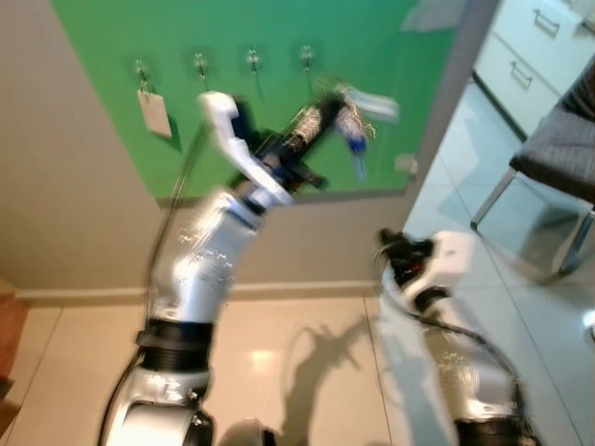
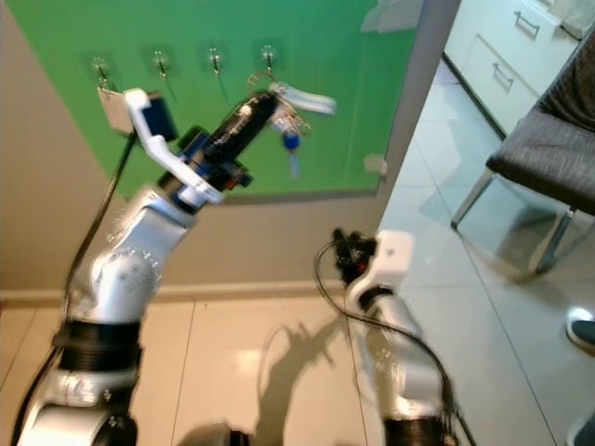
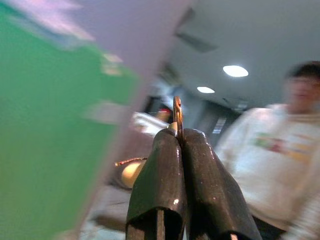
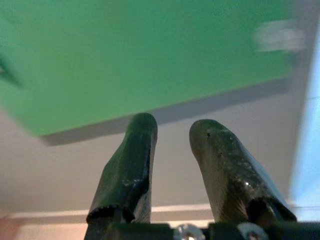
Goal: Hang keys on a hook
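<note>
Up high, left pincer [image 2: 265,104] pinching keys [image 2: 290,119], near hook [image 2: 269,59]

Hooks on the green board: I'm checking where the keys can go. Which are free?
The two middle hooks look bare. A white tag hangs at the leftmost. The rightmost hook is crowded: the left gripper holds the keys by it.

We're looking at a home hallway: a green wall panel [image 2: 307,121] is carrying a row of small hooks [image 2: 215,60], glossy pale floor tiles [image 2: 232,362] are running along a skirting board, white drawer fronts [image 2: 507,46] are showing beyond, and a grey upholstered chair [image 2: 548,158] is standing nearby.
</note>
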Robot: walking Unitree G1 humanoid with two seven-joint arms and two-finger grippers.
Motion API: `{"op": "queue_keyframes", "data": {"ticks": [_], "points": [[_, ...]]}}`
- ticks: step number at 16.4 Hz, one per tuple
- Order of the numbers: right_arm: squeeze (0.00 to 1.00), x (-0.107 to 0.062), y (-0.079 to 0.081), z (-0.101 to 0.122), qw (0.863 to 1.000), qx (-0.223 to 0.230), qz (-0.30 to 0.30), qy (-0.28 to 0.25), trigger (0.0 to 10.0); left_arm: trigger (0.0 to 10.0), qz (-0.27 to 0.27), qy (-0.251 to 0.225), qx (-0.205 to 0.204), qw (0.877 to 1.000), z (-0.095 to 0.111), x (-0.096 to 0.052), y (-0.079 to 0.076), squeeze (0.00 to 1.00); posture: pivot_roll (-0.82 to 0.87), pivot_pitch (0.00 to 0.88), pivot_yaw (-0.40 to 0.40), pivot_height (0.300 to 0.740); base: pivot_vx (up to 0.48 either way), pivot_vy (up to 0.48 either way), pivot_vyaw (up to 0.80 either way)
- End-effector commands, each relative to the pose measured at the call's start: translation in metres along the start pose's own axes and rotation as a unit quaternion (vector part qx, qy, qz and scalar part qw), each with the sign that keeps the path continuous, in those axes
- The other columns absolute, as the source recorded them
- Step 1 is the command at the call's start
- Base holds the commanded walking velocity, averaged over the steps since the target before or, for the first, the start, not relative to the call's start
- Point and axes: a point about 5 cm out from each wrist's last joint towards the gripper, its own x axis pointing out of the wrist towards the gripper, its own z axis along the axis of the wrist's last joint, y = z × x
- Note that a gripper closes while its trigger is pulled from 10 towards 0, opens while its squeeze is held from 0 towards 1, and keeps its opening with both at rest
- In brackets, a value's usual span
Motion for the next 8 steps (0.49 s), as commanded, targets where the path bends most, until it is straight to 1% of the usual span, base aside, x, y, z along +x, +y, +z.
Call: {"op": "queue_keyframes", "data": {"ticks": [1,2,5,6,8], "points": [[0.00,-0.001,-0.006,0.003,1.000,-0.009,-0.009,-0.005,10.0,10.0,-0.008,-0.003,-0.008,1.000,-0.001,0.005,-0.003,0.00,-0.02,0.086,0.030,0.740,0.345,0.000,0.00],[0.00,-0.001,-0.006,0.004,1.000,-0.010,-0.009,-0.007,10.0,10.0,-0.003,-0.006,-0.008,1.000,0.000,0.007,0.001,0.00,-0.02,0.085,0.035,0.740,0.337,0.000,0.00],[0.00,-0.004,-0.008,0.006,1.000,-0.017,-0.002,-0.018,10.0,10.0,0.008,-0.001,-0.007,1.000,-0.002,0.006,0.008,0.00,-0.03,0.075,0.040,0.740,0.329,0.000,0.00],[0.00,-0.006,-0.009,0.006,0.999,-0.037,0.006,-0.015,10.0,10.0,0.012,0.001,-0.007,1.000,-0.002,0.004,0.010,0.00,-0.03,0.076,0.040,0.740,0.326,0.000,0.80],[0.00,-0.007,-0.007,0.003,1.000,-0.025,0.014,-0.013,10.0,10.0,0.018,0.001,-0.008,1.000,-0.002,0.002,0.014,0.00,-0.02,0.077,0.041,0.740,0.319,0.000,0.80]]}}
